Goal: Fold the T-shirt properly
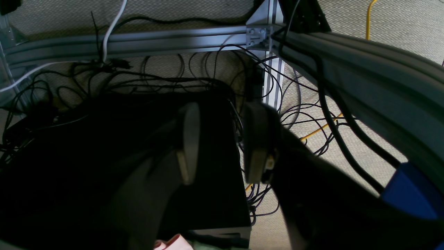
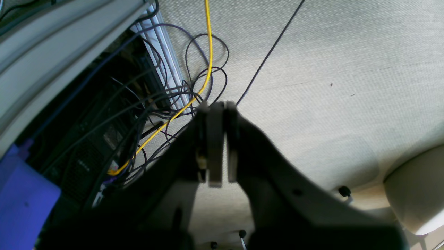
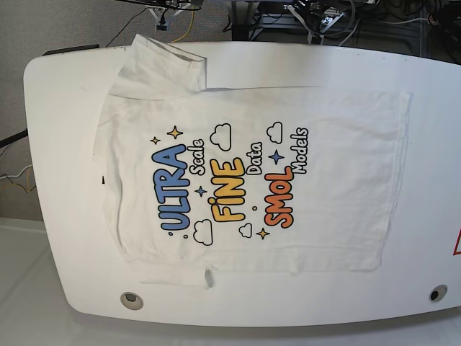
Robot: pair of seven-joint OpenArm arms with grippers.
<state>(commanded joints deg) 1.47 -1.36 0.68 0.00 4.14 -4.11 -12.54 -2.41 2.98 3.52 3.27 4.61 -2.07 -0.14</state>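
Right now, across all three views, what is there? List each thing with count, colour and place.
Short-sleeved cotton T-shirt: one, white with a blue, yellow and orange print, spread flat on the table, print up.
Rounded table: one, white, fills the base view.
Yellow cable: one, on the beige carpet, among black cables.
Aluminium frame rails: several, silver-grey, above the cables.
Left gripper: one, dark, fingers apart, over the floor.
Right gripper: one, dark, fingers together, over the carpet.

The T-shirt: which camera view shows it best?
The base view. There the T-shirt lies spread flat on the white table, print side up, with the whole outline visible. The two wrist views show nothing of it: they look down at carpet, cables and frame rails, with only each arm's own gripper in sight.
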